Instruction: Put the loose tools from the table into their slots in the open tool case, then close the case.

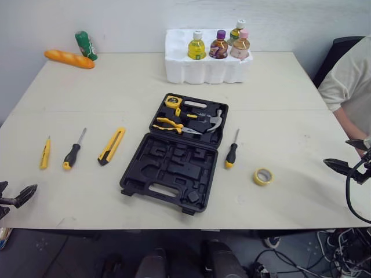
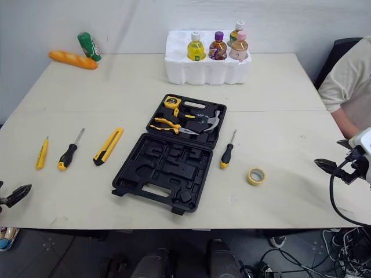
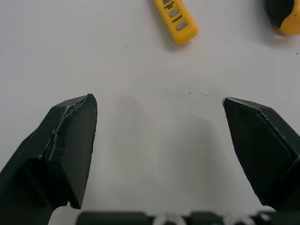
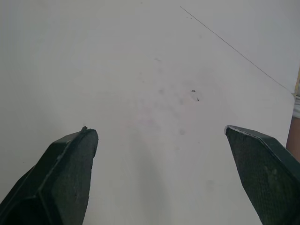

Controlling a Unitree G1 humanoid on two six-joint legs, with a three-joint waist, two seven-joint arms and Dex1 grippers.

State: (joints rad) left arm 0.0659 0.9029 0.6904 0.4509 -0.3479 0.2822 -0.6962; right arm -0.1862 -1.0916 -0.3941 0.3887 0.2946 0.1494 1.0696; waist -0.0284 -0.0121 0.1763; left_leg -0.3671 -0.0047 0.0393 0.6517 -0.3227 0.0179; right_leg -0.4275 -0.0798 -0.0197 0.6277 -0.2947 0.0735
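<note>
The black tool case lies open at the table's middle. Its far half holds a tape measure, pliers and a hammer; the near half's slots are bare. Loose on the table's left are a small yellow tool, a black-and-yellow screwdriver and a yellow utility knife. Right of the case lie a second screwdriver and a yellow tape roll. My left gripper hovers open at the near left edge, just short of the small yellow tool. My right gripper is open over bare table at the right edge.
A white foam tray with several bottles stands at the back centre. A bread loaf and a green can lie at the back left. A person's sleeve and arm reach in at the far right, near a dark chair.
</note>
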